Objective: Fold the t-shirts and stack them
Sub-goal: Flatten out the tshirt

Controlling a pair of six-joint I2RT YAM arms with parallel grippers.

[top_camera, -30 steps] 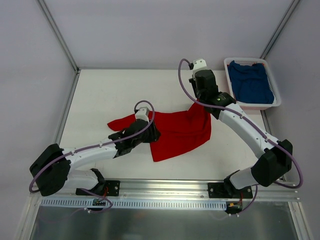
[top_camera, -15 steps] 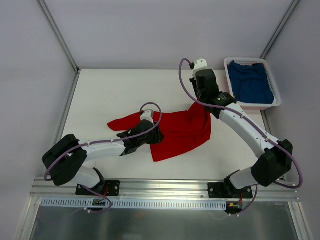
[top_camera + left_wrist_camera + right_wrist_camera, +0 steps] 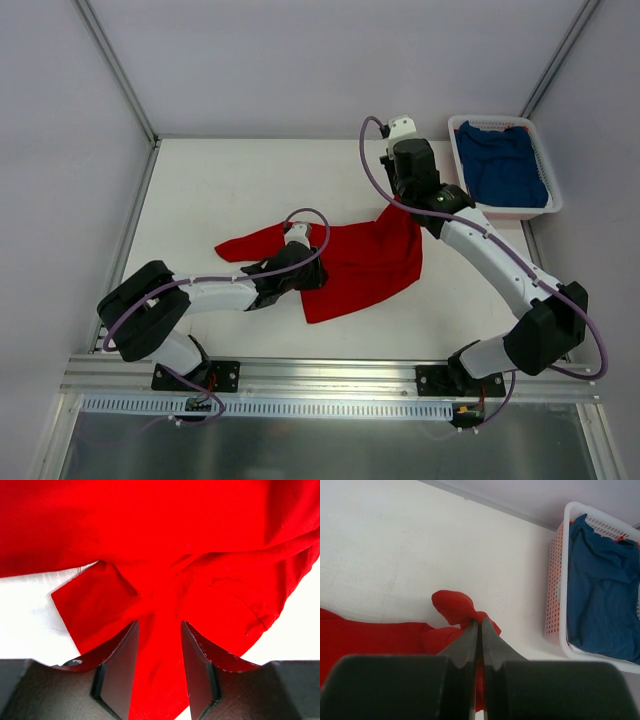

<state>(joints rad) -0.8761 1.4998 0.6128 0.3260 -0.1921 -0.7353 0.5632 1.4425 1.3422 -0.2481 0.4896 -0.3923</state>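
Note:
The red t-shirt (image 3: 365, 262) lies spread and rumpled mid-table. My left gripper (image 3: 314, 276) rests low on its left part; in the left wrist view its jaws (image 3: 159, 625) stand open, straddling a ridge of red t-shirt (image 3: 165, 580) with a sleeve to the left. My right gripper (image 3: 406, 211) is shut on the shirt's far right corner; a bunched red t-shirt (image 3: 454, 605) tuft sticks out past the closed fingertips (image 3: 479, 621). The blue t-shirt (image 3: 503, 165) lies crumpled in the basket, also shown as blue t-shirt (image 3: 602, 605) in the right wrist view.
The white slatted basket (image 3: 457, 140) stands at the table's far right corner, its wall, the basket (image 3: 555, 595), close to my right gripper. Metal frame posts rise at the back corners. Bare white tabletop (image 3: 230, 185) stretches to the left and behind.
My left arm has moved down, lowering its gripper over the red shirt. The right arm and the shirt's held corner have stayed put.

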